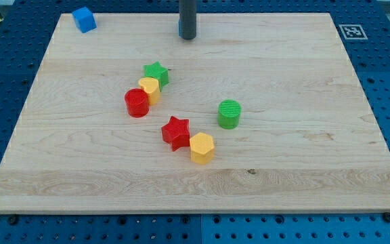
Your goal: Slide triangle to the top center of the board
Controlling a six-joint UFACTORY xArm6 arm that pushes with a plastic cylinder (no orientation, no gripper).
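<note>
My tip (187,37) rests at the top centre of the wooden board (303,176). A blue block (84,19) sits in the board's top left corner, far to the left of my tip; its exact shape is hard to make out. A green star (156,73) lies below and a little left of my tip. My tip touches another blue block, mostly hidden behind it.
A yellow block (149,89) and a red cylinder (137,103) sit tight below the green star. A red star (176,132) touches a yellow hexagon (202,148) near the middle. A green cylinder (229,114) stands alone right of centre. A marker tag (351,31) is at the top right.
</note>
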